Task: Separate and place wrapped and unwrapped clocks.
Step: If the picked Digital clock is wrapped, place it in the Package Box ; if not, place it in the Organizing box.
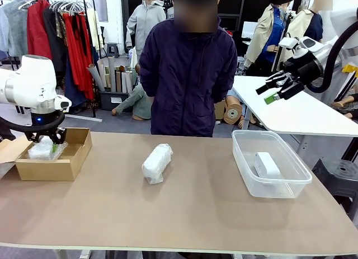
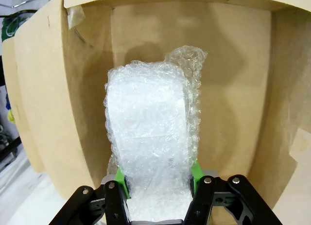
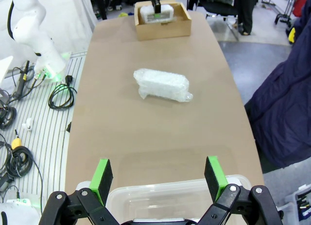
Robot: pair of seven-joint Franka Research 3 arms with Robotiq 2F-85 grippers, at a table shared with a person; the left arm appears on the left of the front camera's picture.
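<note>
Inside the brown cardboard box at the table's left lies a bubble-wrapped clock, and my left gripper is shut on its near end, green pads pressed to both sides. The same gripper reaches down into the box in the front view. A second wrapped clock lies loose at the table's middle, also seen as a wrapped clock from the right wrist. The bare white clock rests in the clear tub at right. My right gripper hangs open, high above the tub.
A person in a dark jacket stands at the far edge, behind the middle wrapped clock. A white table stands beyond the tub at right. The clear tub's rim lies well below my right gripper's fingers.
</note>
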